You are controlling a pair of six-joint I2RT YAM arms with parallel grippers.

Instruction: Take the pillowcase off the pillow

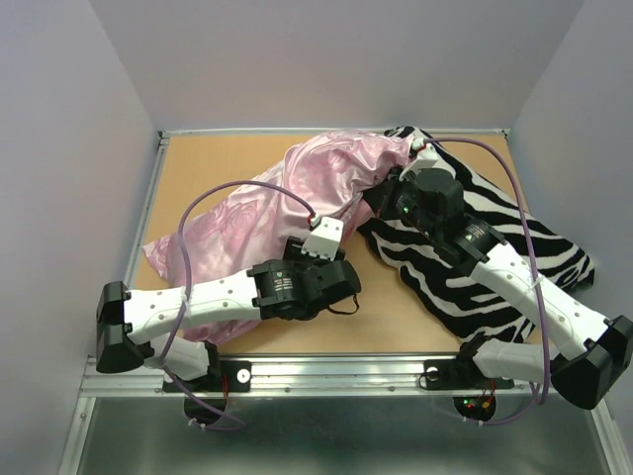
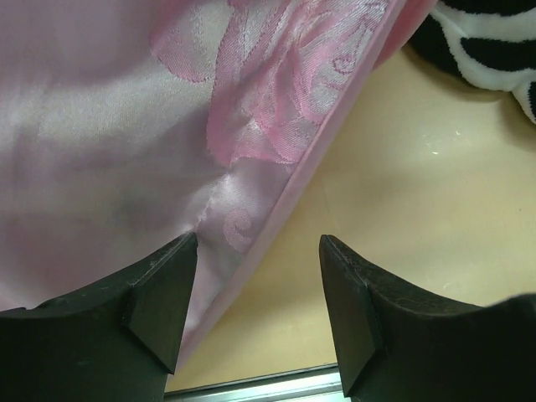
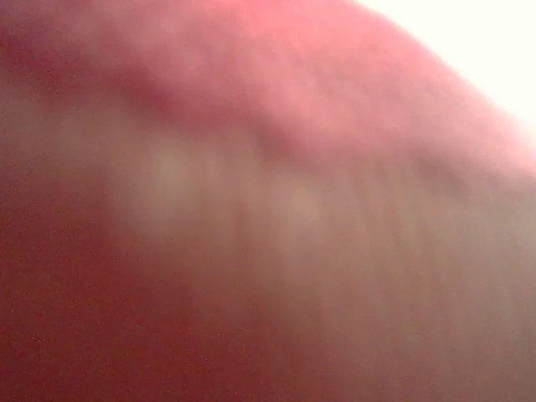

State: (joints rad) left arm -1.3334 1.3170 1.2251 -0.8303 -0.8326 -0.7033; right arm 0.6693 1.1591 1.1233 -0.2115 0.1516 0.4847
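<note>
Across the counter's left half and middle lies the pillowcase, light, soft, slippery satin, so we'd pinch its hemmed edge. Our left hand gapes over that hem; our right hand, buried in pink, is closed.

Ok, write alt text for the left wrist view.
The left tool is open, its two black fingers straddling the hemmed edge of the shiny pink pillowcase. Bare tan table lies right of the hem, with the zebra-striped pillow at the top right corner.
</note>
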